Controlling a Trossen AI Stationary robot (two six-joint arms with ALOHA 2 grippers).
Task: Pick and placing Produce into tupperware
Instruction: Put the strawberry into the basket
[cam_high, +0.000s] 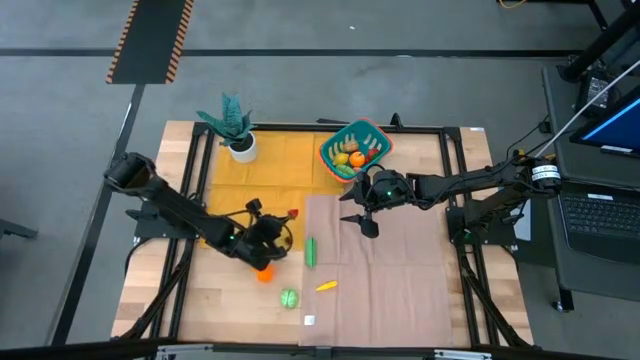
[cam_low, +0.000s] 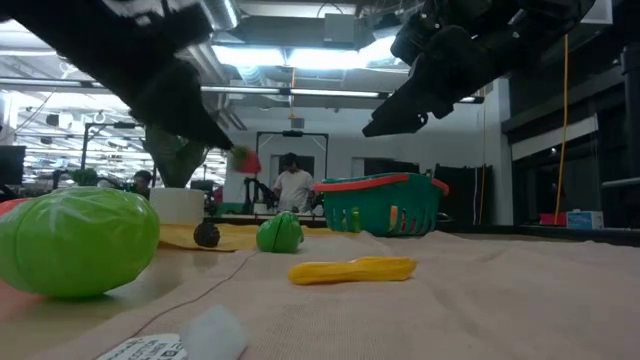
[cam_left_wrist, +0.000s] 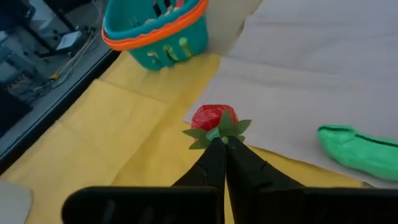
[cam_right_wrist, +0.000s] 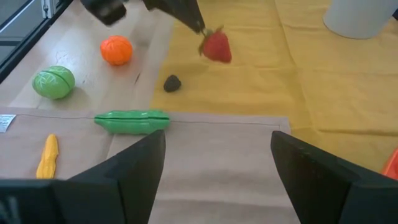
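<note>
Left fingers (cam_left_wrist: 224, 146) pinched together on the green leaf cap of a strawberry (cam_left_wrist: 214, 117), which hangs clear of the yellow mat (cam_left_wrist: 106, 137); the right wrist view shows a small dark lump below it. Right fingers (cam_right_wrist: 214, 162) stand apart, empty, hovering over the tan cloth (cam_high: 390, 270) just beside the tub (cam_high: 353, 150).

Progress: the tub already carries several pieces, orange, yellow and red among them; exact count not readable. Still out on the table (cam_high: 180, 310), all on the side of the tub toward the front edge:
- strawberry, in my left grip, well apart from the tub
- orange (cam_right_wrist: 116, 50), on bare wood, farther from the tub than the strawberry
- cabbage (cam_right_wrist: 54, 82), farther out again, near the front edge
- pea pod (cam_right_wrist: 132, 121), on the cloth edge, between the tub and the cabbage
- yellow piece (cam_right_wrist: 48, 155), possibly corn or a pepper, on the cloth beyond the pod
- small dark lump (cam_right_wrist: 172, 83) on the mat; I cannot tell what it is

Judgement: perhaps half done; five or so pieces left.

Orientation: the strawberry's long axis runs from the leaf cap at my fingertips outward, red tip pointing roughly toward the tub. The pod lies flat, long axis pointing roughly at the tub.
</note>
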